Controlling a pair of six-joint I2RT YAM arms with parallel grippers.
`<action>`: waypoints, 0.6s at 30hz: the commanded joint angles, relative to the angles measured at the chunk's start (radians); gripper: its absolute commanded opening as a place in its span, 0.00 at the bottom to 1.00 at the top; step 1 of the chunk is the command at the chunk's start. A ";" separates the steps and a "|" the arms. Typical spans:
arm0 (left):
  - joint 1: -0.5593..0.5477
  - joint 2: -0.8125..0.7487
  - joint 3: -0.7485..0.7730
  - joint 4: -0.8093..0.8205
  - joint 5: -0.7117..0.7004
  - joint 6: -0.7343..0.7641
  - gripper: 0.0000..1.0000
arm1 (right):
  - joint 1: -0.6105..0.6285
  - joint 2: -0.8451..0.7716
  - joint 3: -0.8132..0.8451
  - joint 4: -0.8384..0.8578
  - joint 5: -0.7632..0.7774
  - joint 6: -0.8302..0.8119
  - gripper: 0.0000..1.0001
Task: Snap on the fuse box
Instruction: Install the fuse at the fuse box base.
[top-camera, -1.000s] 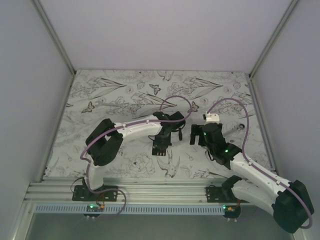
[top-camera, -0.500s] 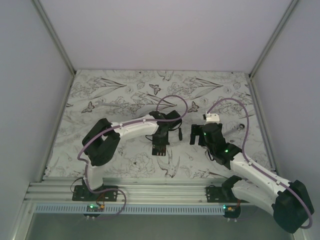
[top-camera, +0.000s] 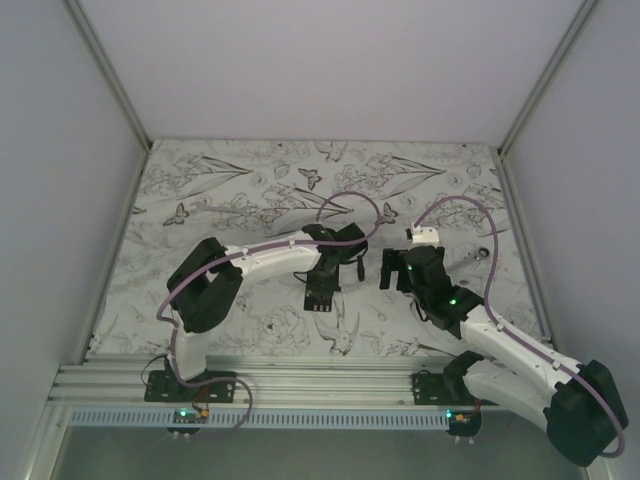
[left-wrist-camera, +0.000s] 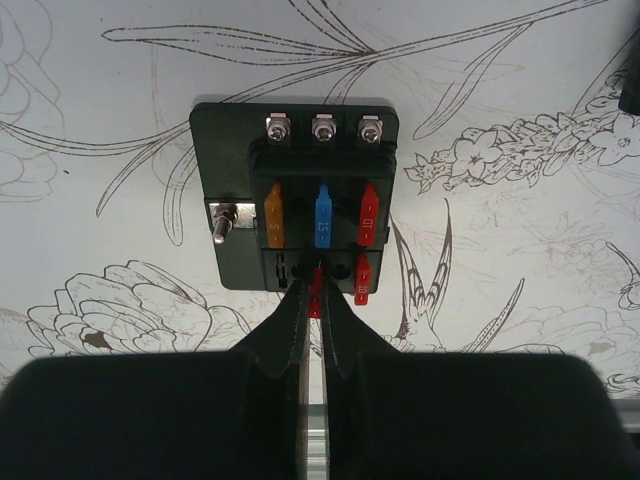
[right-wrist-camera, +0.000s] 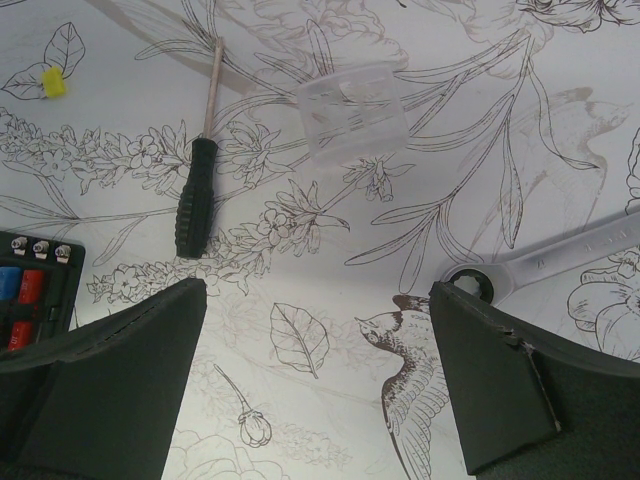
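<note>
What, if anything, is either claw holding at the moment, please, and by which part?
The left claw pinches a small red fuse by its sides; the right claw holds nothing.

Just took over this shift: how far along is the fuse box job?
Done: four fuses sit in the flat black plastic fuse box. In hand: the shut left gripper pinches a small red fuse at a lower slot. Left: the clear plastic cover lies on the table, untouched; the right gripper hangs open.
</note>
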 joint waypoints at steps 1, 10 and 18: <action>0.025 0.095 -0.042 0.010 -0.038 -0.001 0.00 | -0.007 -0.013 0.005 0.022 0.000 0.012 1.00; 0.028 0.160 0.011 0.001 -0.012 0.039 0.00 | -0.007 -0.001 0.007 0.025 -0.001 0.010 1.00; 0.017 0.203 0.014 -0.012 0.001 0.032 0.00 | -0.007 0.010 0.008 0.029 -0.008 0.009 1.00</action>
